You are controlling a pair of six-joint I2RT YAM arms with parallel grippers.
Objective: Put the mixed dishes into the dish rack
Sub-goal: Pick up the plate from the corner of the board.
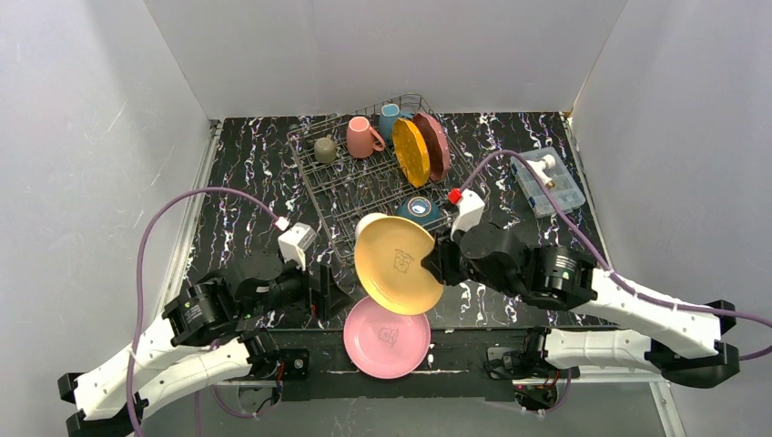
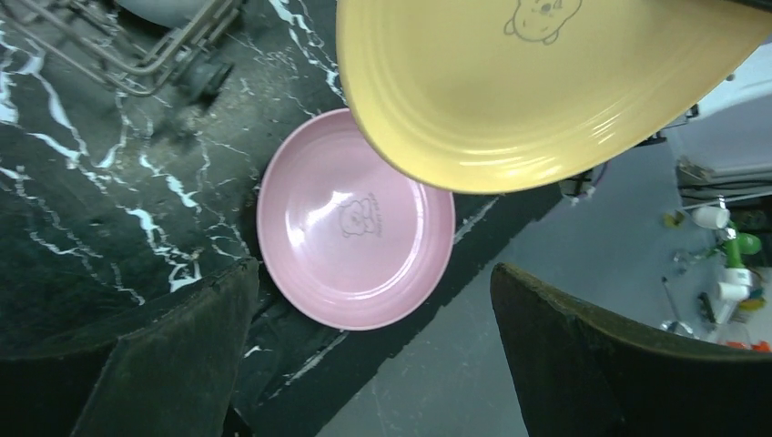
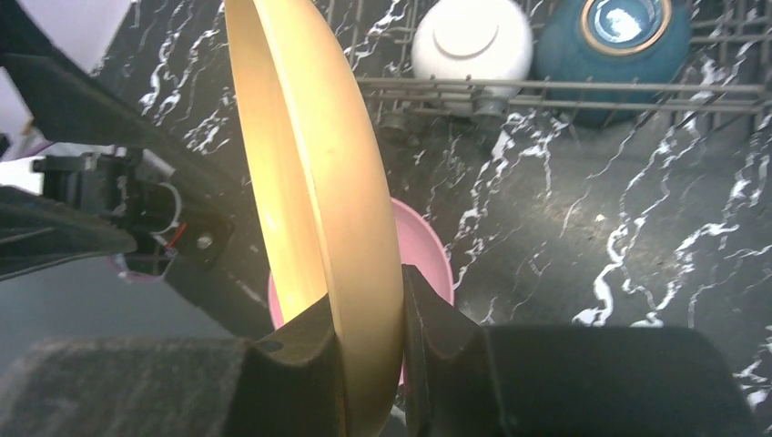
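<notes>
— Where's the yellow plate [image 1: 396, 264]?
— Lifted and tilted just in front of the dish rack [image 1: 364, 196], with its rim pinched between the fingers of the right gripper [image 1: 439, 261].
— And the pink plate [image 1: 386, 338]?
— Flat on the table [image 1: 246, 182], further out from the rack. It seems to sit clear below the yellow one.
— Left gripper [image 1: 326, 296]?
— Fingers spread wide, holding nothing, front-left of the rack beside the pink plate.

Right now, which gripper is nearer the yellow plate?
Right. The right gripper is shut on the rim of the yellow plate; the left gripper stands open, apart, off its left side.
</notes>
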